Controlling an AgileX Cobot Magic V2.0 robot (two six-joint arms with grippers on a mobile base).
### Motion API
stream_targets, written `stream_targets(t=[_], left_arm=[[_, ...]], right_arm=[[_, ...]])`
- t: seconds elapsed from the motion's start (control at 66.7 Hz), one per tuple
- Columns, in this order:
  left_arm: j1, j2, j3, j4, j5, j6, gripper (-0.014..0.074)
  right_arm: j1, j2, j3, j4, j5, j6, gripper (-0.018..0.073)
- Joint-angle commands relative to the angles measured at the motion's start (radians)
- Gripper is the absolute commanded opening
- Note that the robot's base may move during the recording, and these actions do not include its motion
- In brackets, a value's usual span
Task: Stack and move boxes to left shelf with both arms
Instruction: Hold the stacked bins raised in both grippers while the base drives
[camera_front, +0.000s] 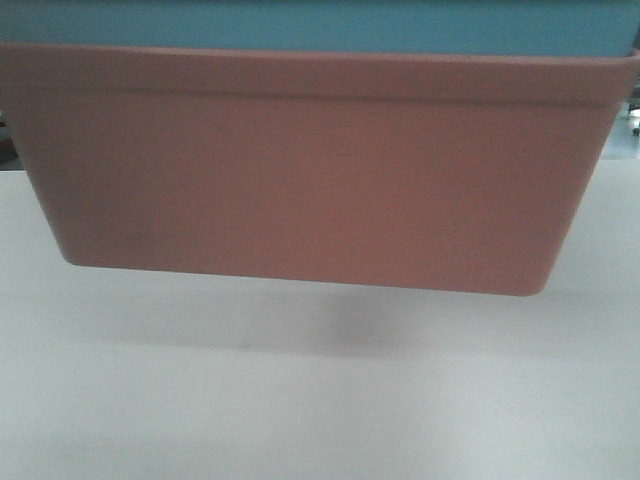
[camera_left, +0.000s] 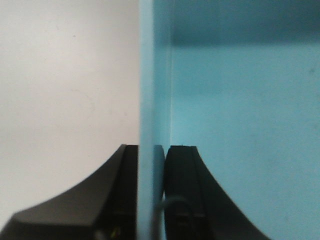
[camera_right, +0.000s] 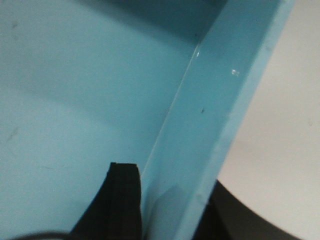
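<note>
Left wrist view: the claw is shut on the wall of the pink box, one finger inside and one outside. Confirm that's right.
Not right. The wall the left claw is shut on is light blue, so it belongs to the blue box, not the pink one. The rest stands: one finger is inside and one outside. The left wrist view shows it.

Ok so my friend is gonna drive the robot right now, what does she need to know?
Left gripper: shut on one side wall of the blue box, one finger inside and one outside.
Right gripper: shut on another wall of the blue box in the same way.
Boxes: the blue box sits inside the pink box. The stack appears to hang just above the white table, with its shadow underneath.
Done: stacking and the two-arm grab.
Left: carry the stack to the left shelf, which no camera shows, then set it down and let go.
</note>
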Motion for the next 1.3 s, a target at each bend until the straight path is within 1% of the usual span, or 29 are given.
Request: stream_targets(t=[0.0,0.465,1.29], left_arm=[[-0.039,-0.043,-0.043,-0.119,-0.229,-0.01,-0.0003],[-0.039,-0.036,-0.043,-0.138,-0.225,-0.01,-0.0003],[-0.039,-0.036,-0.043,-0.138,-0.225,-0.01,-0.0003]], right_arm=[[0.038,-0.029,-0.048,0.092,-0.295,0.015,0.0055],[0.038,-0.029,-0.048,0.092,-0.219,0.015,0.0055],[0.038,-0.028,-0.048,0.092,-0.219,0.015,0.0055]])
